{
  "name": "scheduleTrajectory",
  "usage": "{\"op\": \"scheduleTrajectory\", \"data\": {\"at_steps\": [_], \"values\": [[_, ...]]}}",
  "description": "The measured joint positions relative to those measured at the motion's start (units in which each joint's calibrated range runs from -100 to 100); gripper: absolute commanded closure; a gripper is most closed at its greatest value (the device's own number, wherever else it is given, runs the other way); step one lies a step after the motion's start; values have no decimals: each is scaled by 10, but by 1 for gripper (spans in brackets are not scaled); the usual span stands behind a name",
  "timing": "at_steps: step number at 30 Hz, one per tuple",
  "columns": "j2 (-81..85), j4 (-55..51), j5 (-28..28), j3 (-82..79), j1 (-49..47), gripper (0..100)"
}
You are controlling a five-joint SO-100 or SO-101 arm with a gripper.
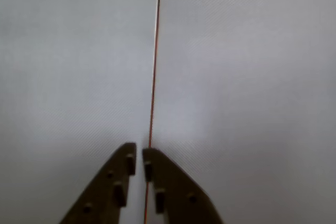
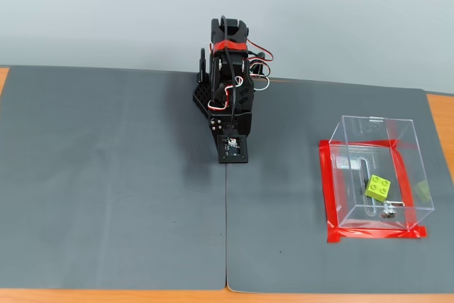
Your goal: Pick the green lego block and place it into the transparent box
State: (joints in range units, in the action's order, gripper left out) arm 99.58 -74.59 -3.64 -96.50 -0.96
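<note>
While the green lego block (image 2: 377,187) lies inside the transparent box (image 2: 376,175), the pincer (image 1: 139,156) sits closed, empty.

From my wrist view the gripper (image 1: 139,156) is cut off by the bottom edge, so I see only its blurred fingertips. In the fixed view I can't make out the gripper at all; the folded arm (image 2: 228,90) hides it.
</note>
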Motion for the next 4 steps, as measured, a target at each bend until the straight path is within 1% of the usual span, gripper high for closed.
{"op": "scheduleTrajectory", "data": {"at_steps": [4], "values": [[0,0,0,0,0,98]]}}
